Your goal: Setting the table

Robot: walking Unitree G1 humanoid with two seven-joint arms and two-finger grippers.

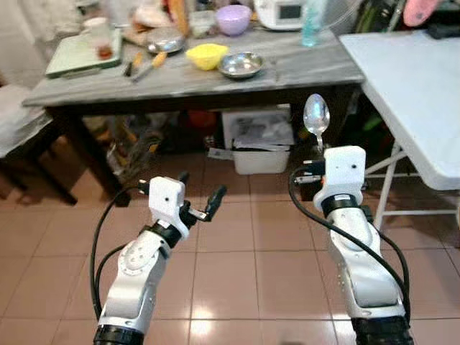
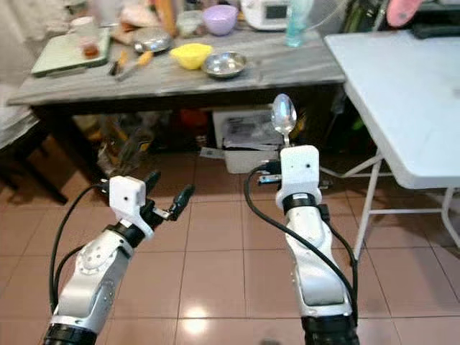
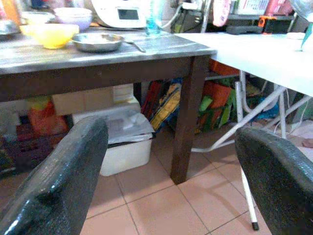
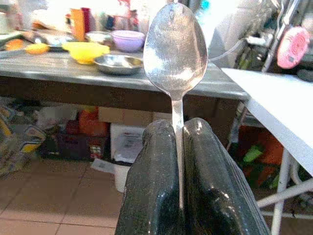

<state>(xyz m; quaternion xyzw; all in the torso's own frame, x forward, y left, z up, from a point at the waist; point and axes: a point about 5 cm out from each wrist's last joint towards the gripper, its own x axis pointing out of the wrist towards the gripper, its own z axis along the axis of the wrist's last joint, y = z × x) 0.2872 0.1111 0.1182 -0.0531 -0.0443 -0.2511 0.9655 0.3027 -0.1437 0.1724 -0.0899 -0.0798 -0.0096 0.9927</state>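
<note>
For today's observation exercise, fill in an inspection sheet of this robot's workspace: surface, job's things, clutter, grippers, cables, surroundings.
Surface: grey table ahead; white folding table at the robot's right, its visible top bare.
Job's things: spoon held upright, bowl end up; yellow bowl, steel bowl and purple bowl on the grey table.
Clutter: green tray, utensils and bottles on the grey table; white bin and bags underneath.
Grippers: right gripper shut on the spoon's handle; left gripper open, holding nothing.
Cables: black cables loop along both arms.
Surroundings: tiled floor.
</note>
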